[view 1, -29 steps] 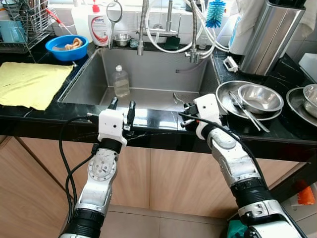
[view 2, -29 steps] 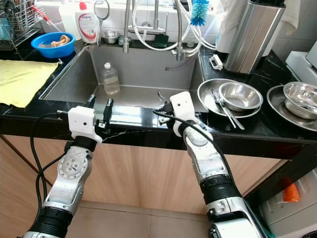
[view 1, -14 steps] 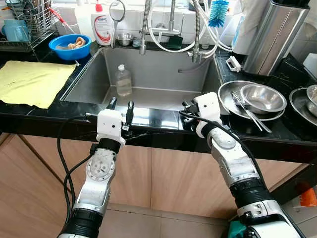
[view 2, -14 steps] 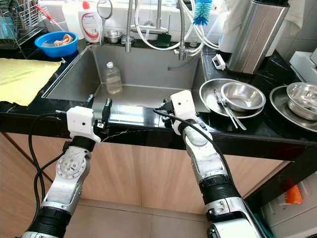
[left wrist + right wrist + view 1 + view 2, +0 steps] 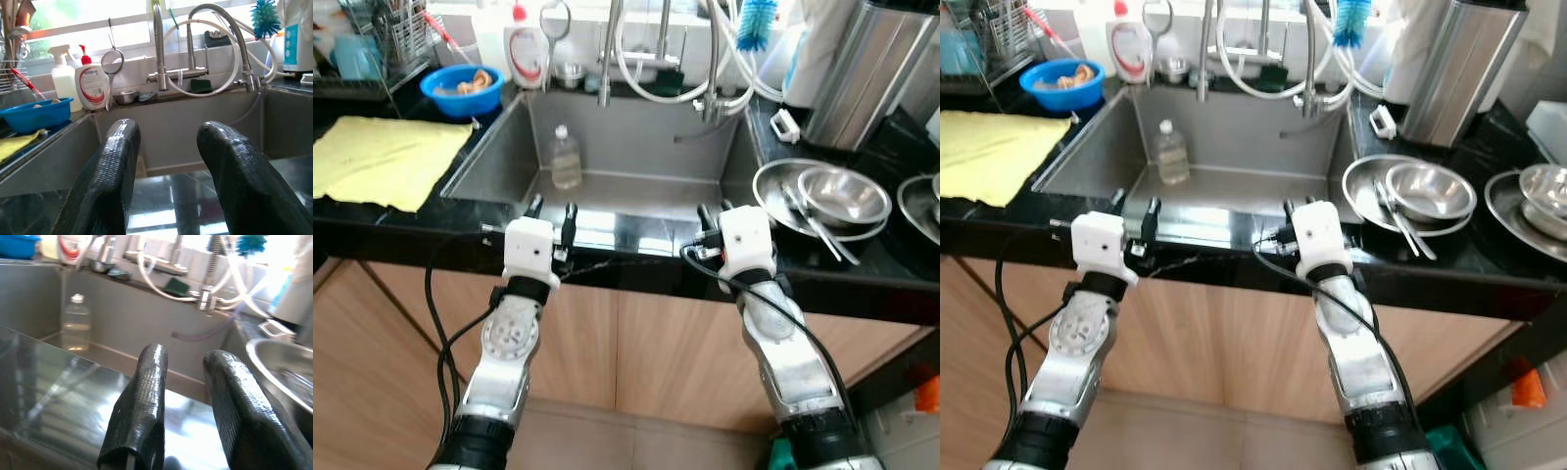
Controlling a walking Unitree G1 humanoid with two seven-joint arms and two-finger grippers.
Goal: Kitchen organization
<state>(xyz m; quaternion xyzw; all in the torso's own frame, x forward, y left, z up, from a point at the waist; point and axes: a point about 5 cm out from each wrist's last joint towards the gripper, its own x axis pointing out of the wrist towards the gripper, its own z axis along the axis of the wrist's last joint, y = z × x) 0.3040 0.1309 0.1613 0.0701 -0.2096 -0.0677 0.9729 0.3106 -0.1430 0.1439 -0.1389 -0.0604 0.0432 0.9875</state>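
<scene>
Right gripper has moved toward the steel bowls at frame right along the sink's front surface edge, level with left gripper (both released, empty); bottle stands in the basin upper centre, nothing grasped yet.

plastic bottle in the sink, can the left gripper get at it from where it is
Probably yes. The left gripper hovers open over the sink's front edge, and the plastic bottle stands upright just beyond it on the sink floor, with nothing between them.
</scene>
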